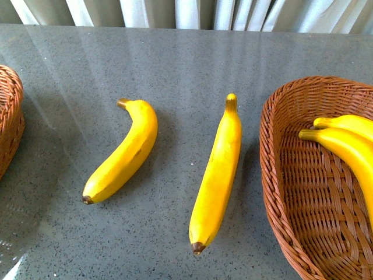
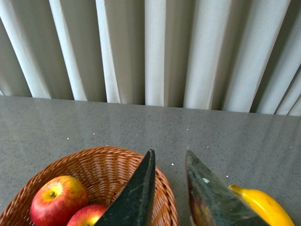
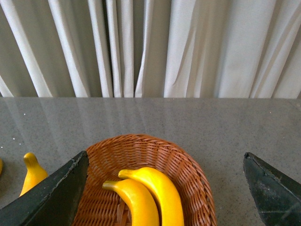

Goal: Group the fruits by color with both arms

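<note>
On the table [image 1: 175, 64], the left basket [image 1: 9, 116] at 9 o'clock holds a first apple [image 2: 59, 199] beside a second apple [image 2: 87, 216]. The right basket [image 1: 280, 192] at 3 o'clock holds a far banana [image 1: 349, 123] against a near banana [image 1: 344, 149]. Between the baskets lie a left banana [image 1: 125, 153] and a right banana [image 1: 217, 175], apart, stems toward 12 o'clock.

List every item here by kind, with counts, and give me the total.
Bananas: 4
Apples: 2
Baskets: 2
Total: 8
</note>
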{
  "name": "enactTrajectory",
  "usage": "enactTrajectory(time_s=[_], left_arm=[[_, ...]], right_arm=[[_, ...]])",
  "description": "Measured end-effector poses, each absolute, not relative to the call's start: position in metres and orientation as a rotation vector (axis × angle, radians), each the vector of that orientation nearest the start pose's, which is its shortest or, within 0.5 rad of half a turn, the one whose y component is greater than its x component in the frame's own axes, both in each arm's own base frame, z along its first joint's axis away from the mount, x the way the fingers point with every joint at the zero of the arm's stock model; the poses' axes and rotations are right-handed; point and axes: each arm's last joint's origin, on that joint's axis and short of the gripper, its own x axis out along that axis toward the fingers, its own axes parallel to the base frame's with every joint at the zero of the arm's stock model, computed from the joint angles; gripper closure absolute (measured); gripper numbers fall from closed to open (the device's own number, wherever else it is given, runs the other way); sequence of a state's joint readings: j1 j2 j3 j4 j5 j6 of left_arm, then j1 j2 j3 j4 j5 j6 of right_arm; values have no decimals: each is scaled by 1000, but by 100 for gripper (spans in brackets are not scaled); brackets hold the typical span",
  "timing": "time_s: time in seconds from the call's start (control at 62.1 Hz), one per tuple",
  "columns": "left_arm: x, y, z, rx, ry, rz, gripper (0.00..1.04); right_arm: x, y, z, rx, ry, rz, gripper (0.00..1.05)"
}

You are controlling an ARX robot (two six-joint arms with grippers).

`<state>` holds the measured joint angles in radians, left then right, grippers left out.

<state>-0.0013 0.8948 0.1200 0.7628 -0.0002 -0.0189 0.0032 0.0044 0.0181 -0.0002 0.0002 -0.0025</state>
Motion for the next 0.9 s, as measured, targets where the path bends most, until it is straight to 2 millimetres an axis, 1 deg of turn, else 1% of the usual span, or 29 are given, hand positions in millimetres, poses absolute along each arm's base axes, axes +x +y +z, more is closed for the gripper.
enactTrajectory(time_s=[0.064, 0.242, 0.306, 0.387, 0.902], left_arm=[[163, 0, 179, -17, 8, -1, 103], [151, 0, 175, -12, 8, -1, 103], [147, 0, 170, -12, -9, -2, 103], [142, 0, 164, -11, 11, -1, 103], [123, 0, 170, -11, -11, -1, 103]], right_arm=[[97, 0, 169, -2, -14, 3, 9], [97, 0, 169, -2, -14, 3, 9], [97, 0, 169, -2, -14, 3, 9], [97, 0, 169, -3, -14, 3, 9], [97, 0, 169, -2, -13, 3, 9]])
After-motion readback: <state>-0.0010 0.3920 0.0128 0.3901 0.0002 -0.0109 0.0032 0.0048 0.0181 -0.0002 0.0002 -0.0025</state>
